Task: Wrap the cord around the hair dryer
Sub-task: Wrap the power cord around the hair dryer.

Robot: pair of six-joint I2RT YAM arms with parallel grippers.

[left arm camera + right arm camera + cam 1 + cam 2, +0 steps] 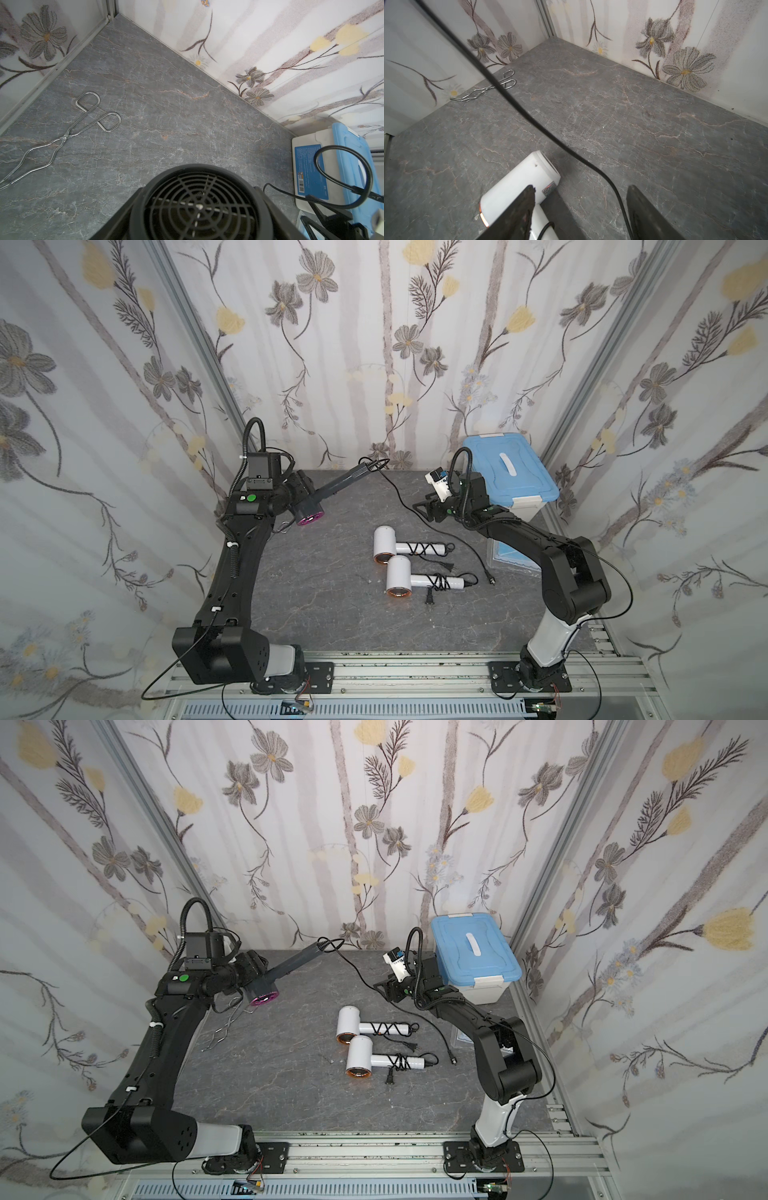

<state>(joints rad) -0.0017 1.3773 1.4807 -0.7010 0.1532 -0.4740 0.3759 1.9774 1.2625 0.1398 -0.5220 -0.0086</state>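
Two white dryers (384,546) lie mid-table, cords already wound on their handles; a blue-lidded bin (490,464) sits in the back right corner and tongs (65,137) lie far to the left. My left gripper (199,209) is clamped on the grey dryer (336,483), holding it off the table (332,605) with the handle pointing to the right and somewhat to the rear. Its cord (533,122) hangs unwound from the handle end — down across the table to the plug (492,580). My right gripper (582,188) stands released; the cord runs between its jaws, ungripped.
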